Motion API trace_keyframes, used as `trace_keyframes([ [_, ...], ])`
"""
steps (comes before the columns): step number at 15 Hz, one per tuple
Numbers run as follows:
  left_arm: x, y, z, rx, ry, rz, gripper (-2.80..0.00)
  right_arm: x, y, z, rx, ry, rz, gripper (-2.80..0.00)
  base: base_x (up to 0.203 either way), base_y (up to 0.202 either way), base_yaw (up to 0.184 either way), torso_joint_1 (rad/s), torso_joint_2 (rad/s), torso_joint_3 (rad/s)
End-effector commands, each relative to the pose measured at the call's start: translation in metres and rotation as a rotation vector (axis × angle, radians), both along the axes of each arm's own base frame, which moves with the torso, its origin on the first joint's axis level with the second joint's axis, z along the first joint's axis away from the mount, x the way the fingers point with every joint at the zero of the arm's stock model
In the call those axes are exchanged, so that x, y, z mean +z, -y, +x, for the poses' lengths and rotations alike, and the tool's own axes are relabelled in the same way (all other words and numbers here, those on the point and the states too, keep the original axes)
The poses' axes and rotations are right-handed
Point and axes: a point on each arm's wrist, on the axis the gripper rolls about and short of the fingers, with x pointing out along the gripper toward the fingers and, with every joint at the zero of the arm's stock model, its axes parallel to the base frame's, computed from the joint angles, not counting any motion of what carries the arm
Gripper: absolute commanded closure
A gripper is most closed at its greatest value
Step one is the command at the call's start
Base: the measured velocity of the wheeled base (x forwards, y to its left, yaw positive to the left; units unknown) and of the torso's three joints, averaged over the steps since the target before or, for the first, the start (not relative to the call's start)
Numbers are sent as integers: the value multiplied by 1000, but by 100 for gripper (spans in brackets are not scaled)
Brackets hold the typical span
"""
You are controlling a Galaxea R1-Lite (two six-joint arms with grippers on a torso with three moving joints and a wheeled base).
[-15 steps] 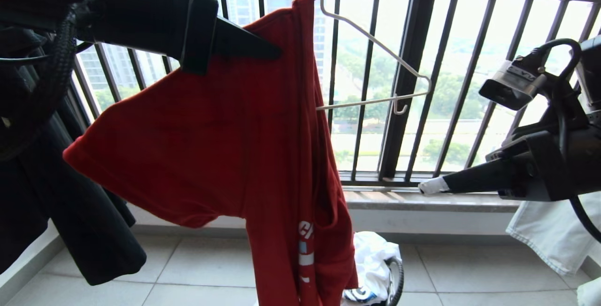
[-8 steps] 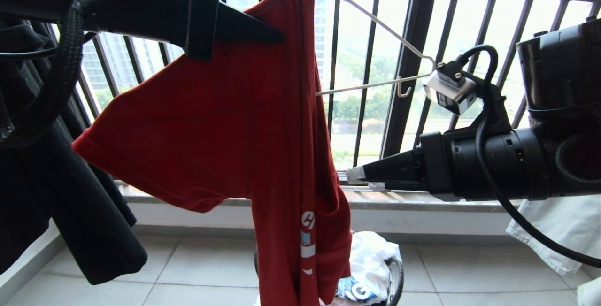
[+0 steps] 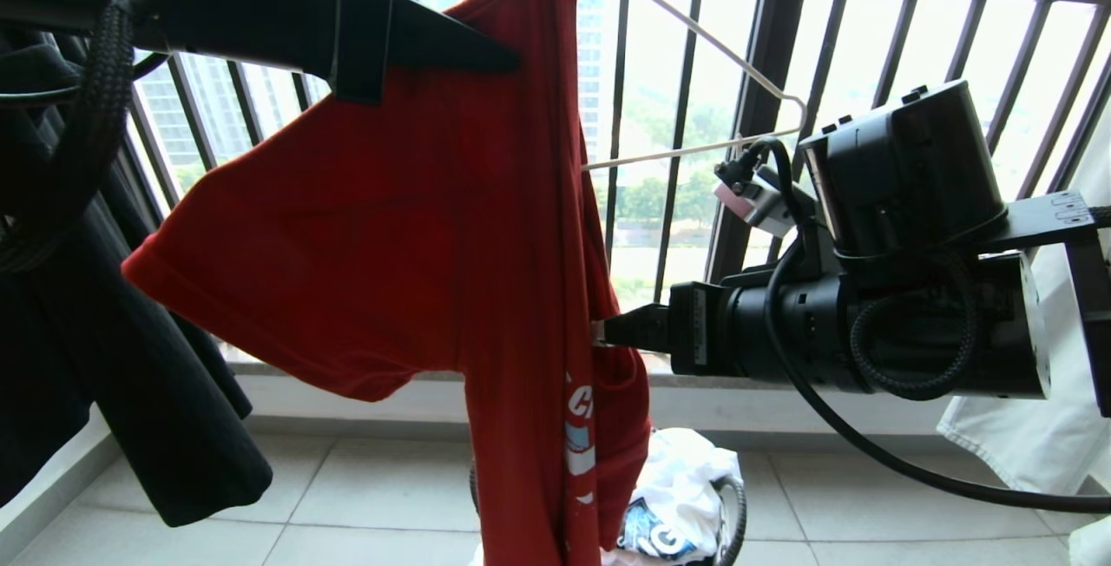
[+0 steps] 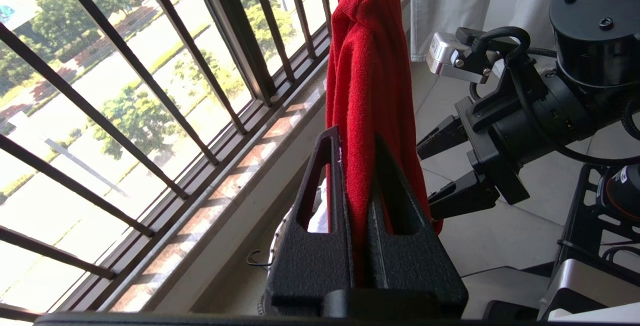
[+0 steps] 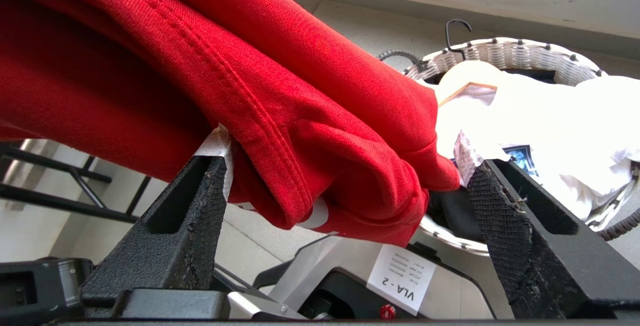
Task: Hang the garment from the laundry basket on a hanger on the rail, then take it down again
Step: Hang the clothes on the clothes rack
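Head view: the garment (image 3: 417,227) drapes half on the hanger (image 3: 694,93), the left gripper (image 3: 503,58) pinching its shoulder at 11 o'clock.

Left wrist view: fingers clamp the cloth.

Right wrist view: the right gripper (image 5: 345,191) gapes astride the drooping neckline; close squarely on both layers.

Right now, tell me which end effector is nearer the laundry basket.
Right. The right end effector is open around the red T-shirt just above the laundry basket; the left end effector grips the shirt higher up.

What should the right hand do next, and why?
Probably close on the shirt. The right hand is open with a fold of red cloth between its fingers, while the left hand is shut on the shirt up near the hanger.
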Motion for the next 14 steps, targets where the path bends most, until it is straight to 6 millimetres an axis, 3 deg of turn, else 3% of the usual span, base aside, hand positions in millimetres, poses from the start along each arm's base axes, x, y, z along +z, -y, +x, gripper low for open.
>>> trace_keyframes([
  [1, 2, -2, -3, -3, 5, -2, 0, 1, -1, 5, -36, 13, -8, -280, 0, 0, 0, 0, 0, 0],
  [4, 3, -3, -5, -3, 12, -5, 0, 1, -1, 7, -71, 28, -25, -280, 0, 0, 0, 0, 0, 0],
  [5, 4, -4, -7, -3, 15, -7, 0, -1, -1, 9, -74, 27, -28, -184, 0, 0, 0, 0, 0, 0],
  [6, 5, -4, -7, -3, 17, -8, 0, 0, -1, 10, -78, 33, -22, 0, 0, 0, 0, 0, 0, 0],
  [14, 10, -10, -16, -4, 31, -22, 0, 11, 11, 20, -133, 104, 44, 0, 0, 0, 0, 0, 0, 0],
])
